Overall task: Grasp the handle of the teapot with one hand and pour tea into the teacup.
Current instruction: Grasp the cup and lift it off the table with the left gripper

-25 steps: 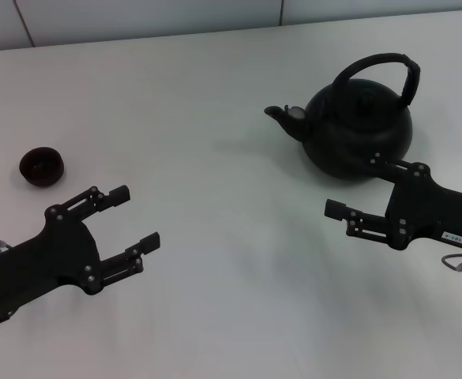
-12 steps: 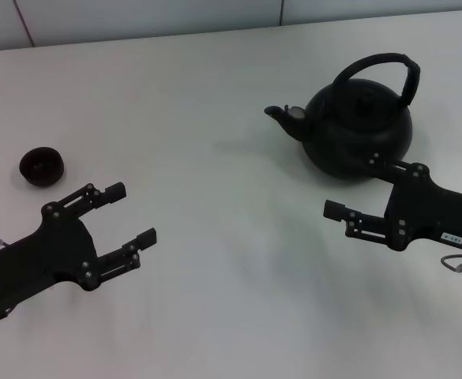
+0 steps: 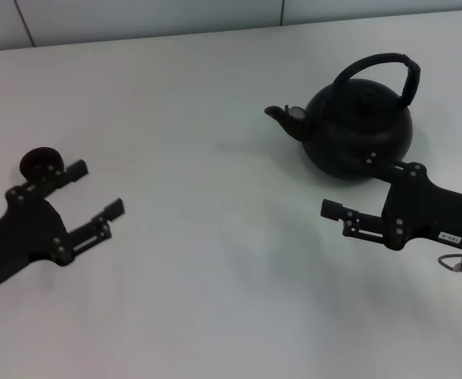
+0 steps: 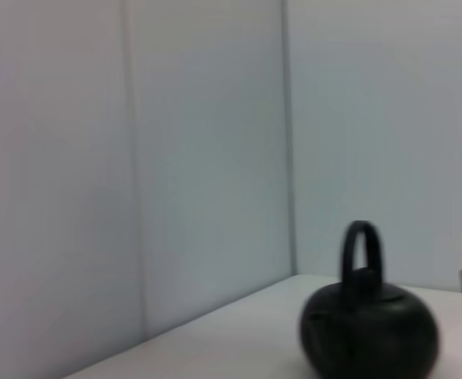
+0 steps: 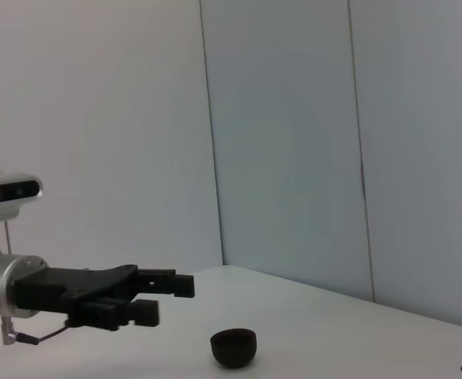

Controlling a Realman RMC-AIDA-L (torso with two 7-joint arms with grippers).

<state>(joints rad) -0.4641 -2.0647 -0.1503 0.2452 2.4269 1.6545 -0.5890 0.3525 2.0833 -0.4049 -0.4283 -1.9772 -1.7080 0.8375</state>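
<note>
The black teapot (image 3: 357,130) stands at the back right of the white table, spout to the left, its arched handle (image 3: 377,63) upright. It also shows in the left wrist view (image 4: 369,332). My right gripper (image 3: 351,185) is open and empty, held well above the table in front of the teapot, its far finger clear of the pot's body. The small black teacup (image 3: 37,160) sits at the far left, partly hidden behind my left gripper (image 3: 96,188), which is open and empty and held higher than the cup. The right wrist view shows the teacup (image 5: 233,347) and the left gripper (image 5: 167,298).
The white table (image 3: 215,260) runs back to a pale panelled wall (image 3: 136,16). A wide bare stretch of table lies between the teacup and the teapot.
My left gripper has moved left and away from me and now covers part of the teacup. The right gripper and the teapot have barely moved.
</note>
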